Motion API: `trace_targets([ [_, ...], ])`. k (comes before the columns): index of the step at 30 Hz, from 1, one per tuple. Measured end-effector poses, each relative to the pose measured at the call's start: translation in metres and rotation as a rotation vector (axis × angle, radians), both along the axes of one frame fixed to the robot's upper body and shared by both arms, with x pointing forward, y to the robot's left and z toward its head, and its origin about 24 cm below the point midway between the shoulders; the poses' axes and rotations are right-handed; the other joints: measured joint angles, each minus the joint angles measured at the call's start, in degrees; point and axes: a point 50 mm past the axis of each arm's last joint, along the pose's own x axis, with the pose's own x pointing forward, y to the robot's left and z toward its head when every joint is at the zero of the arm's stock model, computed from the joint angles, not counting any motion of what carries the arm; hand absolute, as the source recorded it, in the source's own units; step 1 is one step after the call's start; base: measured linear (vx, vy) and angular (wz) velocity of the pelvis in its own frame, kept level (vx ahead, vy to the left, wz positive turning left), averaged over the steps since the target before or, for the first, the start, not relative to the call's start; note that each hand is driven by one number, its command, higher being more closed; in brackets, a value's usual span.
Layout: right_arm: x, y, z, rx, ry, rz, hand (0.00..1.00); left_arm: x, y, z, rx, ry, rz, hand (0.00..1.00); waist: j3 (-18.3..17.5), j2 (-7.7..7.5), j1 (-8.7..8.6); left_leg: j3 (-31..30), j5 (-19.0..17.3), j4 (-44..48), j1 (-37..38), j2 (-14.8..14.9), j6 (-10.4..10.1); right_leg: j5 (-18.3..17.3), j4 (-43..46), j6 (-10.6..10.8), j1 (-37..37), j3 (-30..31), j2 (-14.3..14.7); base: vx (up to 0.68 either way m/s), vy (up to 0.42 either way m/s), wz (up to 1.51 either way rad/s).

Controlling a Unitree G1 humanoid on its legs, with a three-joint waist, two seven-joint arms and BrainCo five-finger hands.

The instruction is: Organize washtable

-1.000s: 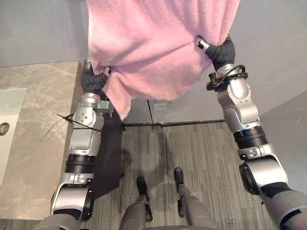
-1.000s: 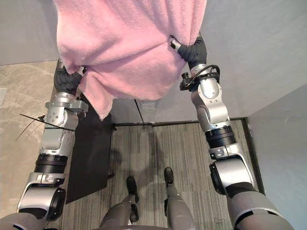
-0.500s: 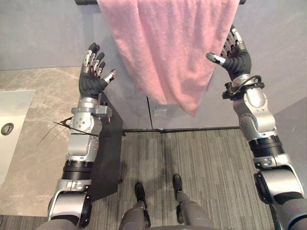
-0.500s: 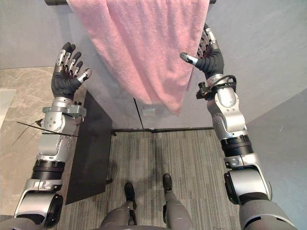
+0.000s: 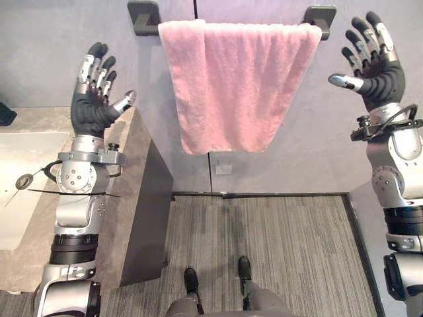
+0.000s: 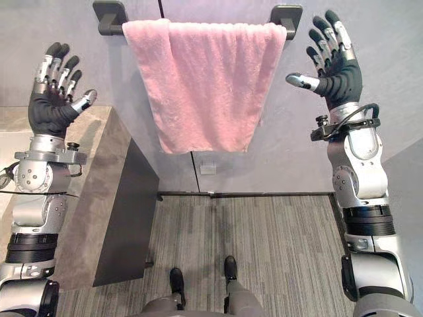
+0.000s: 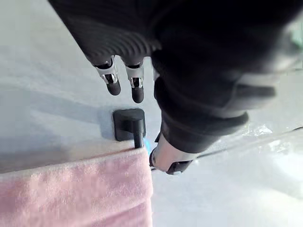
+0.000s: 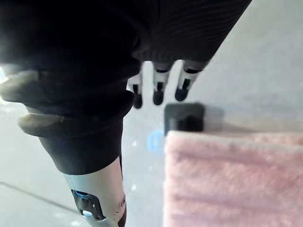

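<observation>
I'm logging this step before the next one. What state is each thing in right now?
towel, draped over the rail, hanging free, touched by neither hand.
rail, fixed to the wall, towel across it.
left hand, open, holding nothing, raised beside the towel.
right hand, open, holding nothing, raised beside the towel.

Free passage along the wall either side of the pink towel, between it and the spread left hand and right hand. Blocked lower left by the tabletop; above, by the rail brackets.
</observation>
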Motion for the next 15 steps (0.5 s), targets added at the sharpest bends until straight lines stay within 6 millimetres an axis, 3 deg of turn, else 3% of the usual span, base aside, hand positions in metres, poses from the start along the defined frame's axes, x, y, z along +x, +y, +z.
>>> trace_targets([
  [4,0.001,0.022,-0.008,-0.035,0.012,0.091,0.00,0.004,-0.018,-0.008,0.014,0.040,-0.087,0.00,-0.64,0.19,0.08,-0.08,-0.04,-0.03,-0.05,-0.26,-0.05,-0.30,0.00,-0.27,0.17,-0.55,-0.41,0.00,0.027,0.07],
  [7,0.009,0.080,-0.044,-0.148,0.166,0.326,0.00,0.011,-0.068,-0.030,0.159,0.157,-0.312,0.00,-0.68,0.15,0.20,-0.85,-0.20,-0.02,-0.37,-0.08,-0.29,-0.34,-0.01,-0.22,0.06,-1.01,-0.64,-0.01,0.003,0.07],
  [9,0.007,0.104,-0.059,-0.151,0.214,0.418,0.00,0.012,-0.082,-0.039,0.175,0.190,-0.373,0.00,-0.68,0.16,0.17,-1.13,-0.16,-0.02,-0.90,-0.11,-0.33,-0.34,0.00,-0.22,-0.32,-1.24,-0.71,0.00,0.008,0.06],
  [11,0.008,0.112,-0.065,-0.134,0.240,0.448,0.00,0.017,-0.086,-0.046,0.184,0.226,-0.379,0.00,-0.68,0.16,0.38,-1.21,-0.12,-0.03,-1.29,-0.13,-0.32,-0.32,0.01,-0.22,-0.66,-1.32,-0.73,0.02,0.008,0.05],
  [15,0.014,0.121,-0.056,-0.121,0.223,0.447,0.00,0.028,-0.099,-0.052,0.220,0.275,-0.403,0.00,-0.66,0.17,0.39,-1.68,0.16,0.00,-2.09,-0.14,-0.14,0.31,0.18,-0.40,-1.24,-2.04,-0.78,0.03,0.011,0.06],
])
